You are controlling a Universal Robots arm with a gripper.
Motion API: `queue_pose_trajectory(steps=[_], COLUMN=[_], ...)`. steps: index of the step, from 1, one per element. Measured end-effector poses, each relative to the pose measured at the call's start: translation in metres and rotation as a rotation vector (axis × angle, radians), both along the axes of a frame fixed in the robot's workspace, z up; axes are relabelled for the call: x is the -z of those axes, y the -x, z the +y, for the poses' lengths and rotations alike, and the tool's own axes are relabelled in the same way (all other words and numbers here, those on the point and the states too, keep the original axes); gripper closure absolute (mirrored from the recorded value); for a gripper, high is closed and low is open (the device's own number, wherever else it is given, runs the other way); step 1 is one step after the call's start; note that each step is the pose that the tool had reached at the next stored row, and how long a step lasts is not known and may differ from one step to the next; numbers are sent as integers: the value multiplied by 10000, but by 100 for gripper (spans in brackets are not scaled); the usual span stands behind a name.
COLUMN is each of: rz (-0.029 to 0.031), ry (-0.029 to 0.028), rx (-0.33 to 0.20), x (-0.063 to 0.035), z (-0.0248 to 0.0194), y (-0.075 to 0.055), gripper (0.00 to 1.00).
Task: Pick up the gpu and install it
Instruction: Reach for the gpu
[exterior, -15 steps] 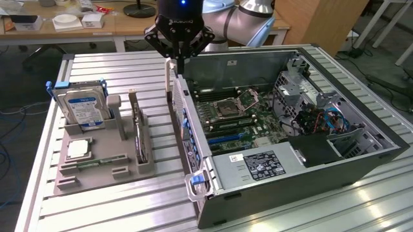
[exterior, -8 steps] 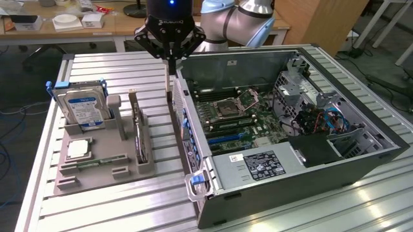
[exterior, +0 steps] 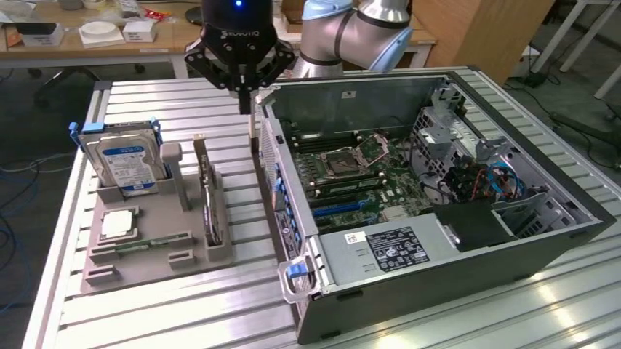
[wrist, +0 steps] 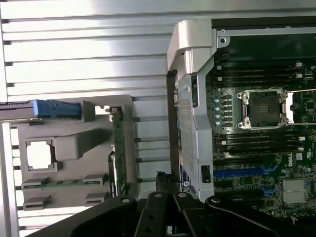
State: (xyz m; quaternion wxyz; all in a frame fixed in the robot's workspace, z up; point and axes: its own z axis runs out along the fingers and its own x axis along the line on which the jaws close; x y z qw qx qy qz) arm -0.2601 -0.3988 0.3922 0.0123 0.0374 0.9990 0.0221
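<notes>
One gripper is up for inspection, and you will find its fingers drawn together with nothing between them. In the exterior view it hangs above the gap between the grey holder tray and the open computer case, close to the case's far corner. Whether the fingertips touch the case's edge there you cannot tell.

You will find the gpu standing on its long edge in the tray slot on the side nearest the case, with its green board edge uppermost. It is apart from the gripper and not seated in the machine.

Other items in the tray, as you see them in the exterior view:
- hard drive, blue-labelled, upright in the slot toward the exterior view's left, with blue rails at its sides;
- processor chip, lying flat in a square recess;
- memory stick, standing on its long edge just beside the chip, nearer the camera.

Inside the case you can see the motherboard lying flat, its processor socket empty and a blue expansion slot bare. The power supply, labelled on top, sits at the near end. Tray and case both rest on the slatted aluminium table.
</notes>
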Motion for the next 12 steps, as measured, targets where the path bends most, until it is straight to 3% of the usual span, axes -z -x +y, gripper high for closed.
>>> queue_pose_trajectory(steps=[12], rz=[22], ry=[0], rx=[1], x=[4], z=[0], y=[222], gripper=[90])
